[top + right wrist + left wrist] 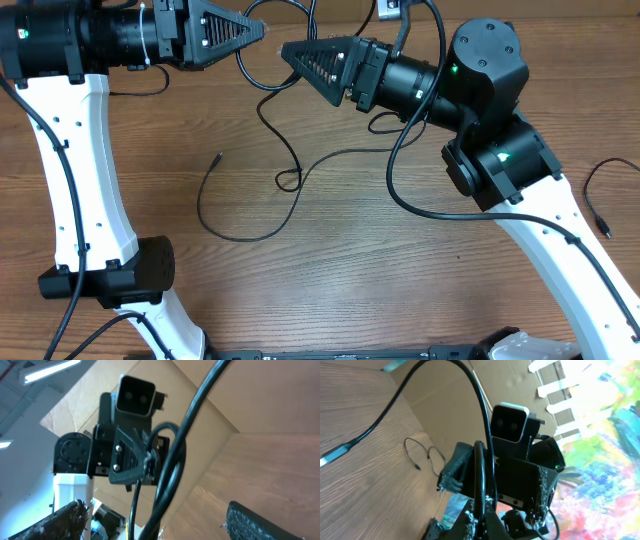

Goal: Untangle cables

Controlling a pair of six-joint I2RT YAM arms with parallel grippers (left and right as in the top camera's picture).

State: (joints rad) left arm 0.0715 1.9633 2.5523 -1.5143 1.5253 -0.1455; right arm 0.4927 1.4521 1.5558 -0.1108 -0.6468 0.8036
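One cable [487,422] pinched, left claw [262,31]

Robotics lab: robot arms [75,170], wooden table [300,300], cardboard backdrop [250,400], strip light [50,371].

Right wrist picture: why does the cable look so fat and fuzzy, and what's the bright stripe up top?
Right wrist view: the cable sits close to the lens, so it looks thick and soft; the stripe is a ceiling light. Overhead view: evenly lit.
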